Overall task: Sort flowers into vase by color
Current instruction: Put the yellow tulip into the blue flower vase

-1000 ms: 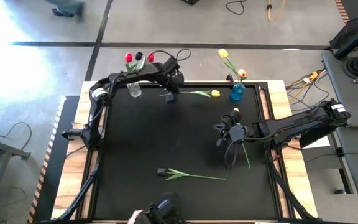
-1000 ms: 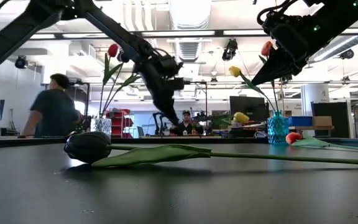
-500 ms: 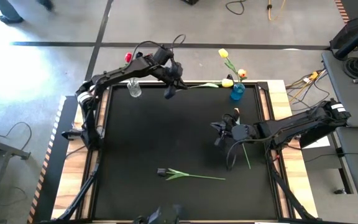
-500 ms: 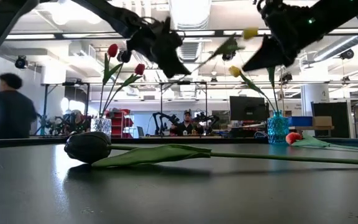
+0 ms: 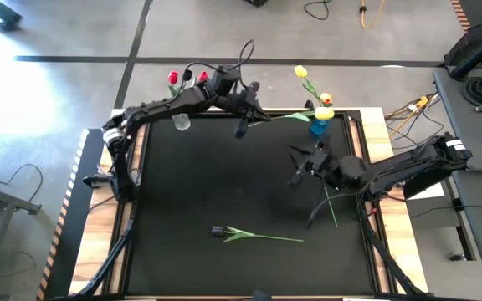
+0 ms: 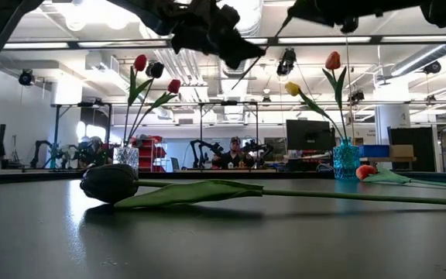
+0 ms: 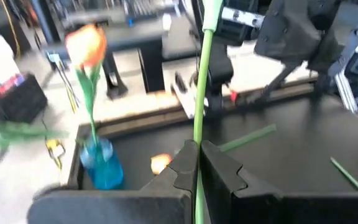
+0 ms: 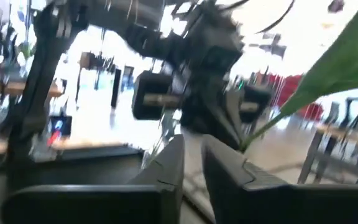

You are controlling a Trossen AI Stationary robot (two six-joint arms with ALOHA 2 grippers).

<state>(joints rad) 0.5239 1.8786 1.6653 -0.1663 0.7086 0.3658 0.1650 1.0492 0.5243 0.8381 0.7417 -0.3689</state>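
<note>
My left gripper [image 5: 242, 130] is over the table's far edge, shut on a yellow tulip [image 5: 325, 113] whose head is right by the blue vase [image 5: 319, 126]. That vase holds a yellow tulip [image 5: 300, 72] and an orange one [image 6: 332, 60]. The clear vase [image 5: 180, 123] at far left holds red tulips [image 5: 173, 78] and a dark one [image 6: 155, 70]. An orange tulip [image 6: 366, 170] lies flat on the mat under my right gripper [image 5: 298, 165], which hovers high with its fingers close together around nothing. A near-black tulip [image 5: 217, 231] lies near the table's near edge. My left gripper pinches the yellow tulip's green stem [image 7: 199, 134] between its two fingers, at the end away from the head. The flower is lifted clear of the table. Its stem [image 5: 274, 117] runs rightward from the fingers, with the head toward the blue vase.
The near-black tulip's stem [image 5: 266, 238] stretches along the mat toward the right. The orange tulip's stem [image 5: 331, 209] lies below my right arm [image 5: 392, 171]. The black mat's middle [image 5: 216, 176] is bare. Cables and equipment lie beyond the right edge.
My left gripper has lifted the yellow tulip off the mat at the far edge and carried it up and rightward; its head now sits by the blue vase. My right gripper has risen and shifted slightly toward the far edge. The orange tulip on the mat stayed put.
</note>
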